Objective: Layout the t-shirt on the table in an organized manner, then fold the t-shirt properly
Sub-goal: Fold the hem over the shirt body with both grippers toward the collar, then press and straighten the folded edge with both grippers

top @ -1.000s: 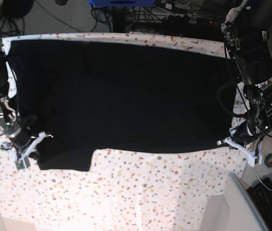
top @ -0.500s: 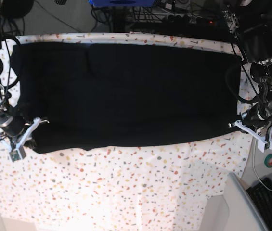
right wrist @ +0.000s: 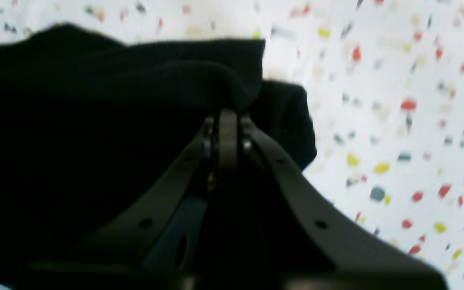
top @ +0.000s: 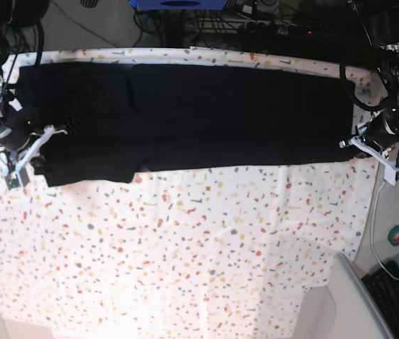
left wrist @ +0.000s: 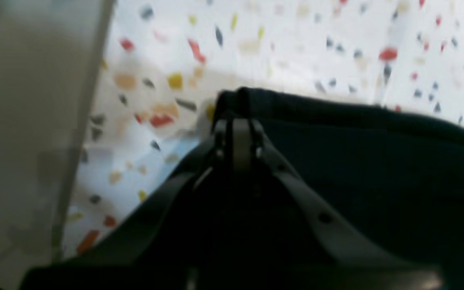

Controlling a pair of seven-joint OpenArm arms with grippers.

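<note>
The black t-shirt (top: 185, 116) lies as a wide folded band across the far part of the speckled table (top: 185, 254); its print is hidden. My left gripper (top: 354, 145) is at the shirt's right end, shut on its near edge; in the left wrist view (left wrist: 236, 121) the jaws pinch the black hem (left wrist: 336, 121). My right gripper (top: 33, 152) is at the shirt's left end, shut on the cloth; in the right wrist view (right wrist: 226, 117) a fold of the shirt (right wrist: 135, 80) bunches over the closed tips.
A grey side surface (top: 354, 296) stands at the near right corner. A keyboard (top: 397, 296) and a round green and red button (top: 397, 235) lie off the table's right edge. Cables (top: 241, 21) run behind the far edge.
Both grippers have carried the shirt's near edge toward the far side. The black band has grown narrower, and more speckled table shows in front of it.
</note>
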